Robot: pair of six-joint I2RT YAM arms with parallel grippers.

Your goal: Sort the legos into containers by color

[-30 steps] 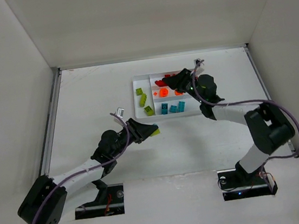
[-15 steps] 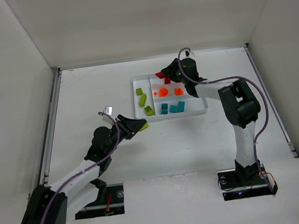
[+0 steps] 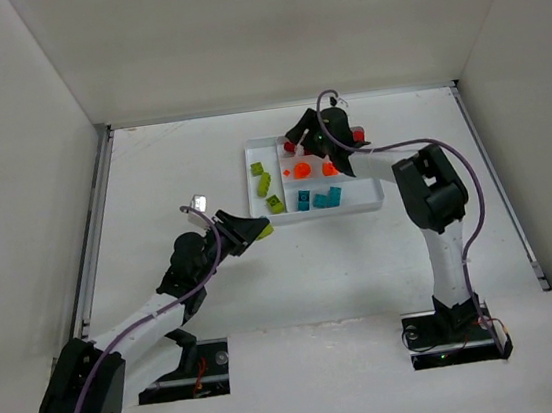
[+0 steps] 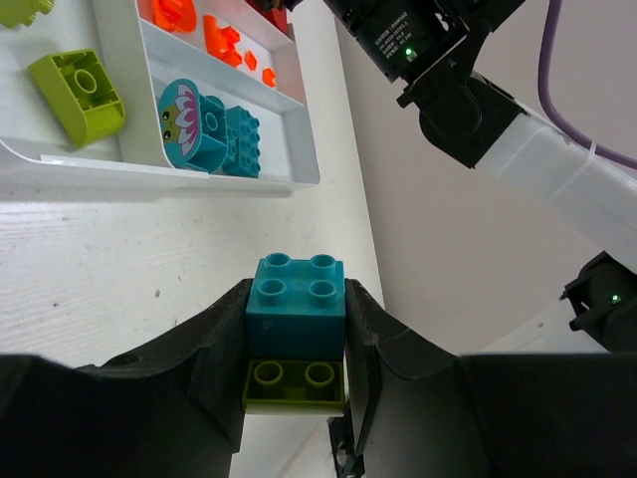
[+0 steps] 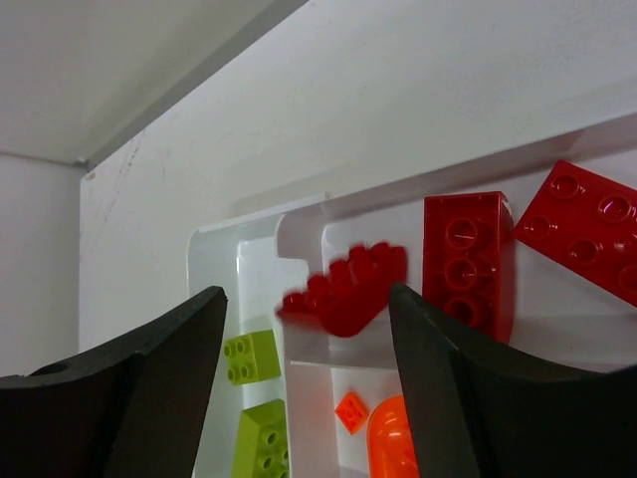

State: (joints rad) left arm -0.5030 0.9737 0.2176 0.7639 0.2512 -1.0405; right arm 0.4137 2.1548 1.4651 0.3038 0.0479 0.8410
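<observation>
Right arm point(image 3: 382, 163) stretched farther over tray point(image 3: 360, 194) | jaws parted | red brick point(image 5: 348, 291) loose

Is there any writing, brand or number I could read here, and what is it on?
No readable text in any view.
Black housing on the right arm: faint white marks, too small and blurred to read.
Teal rounded piece in the tray: a printed picture, no letters.
</observation>
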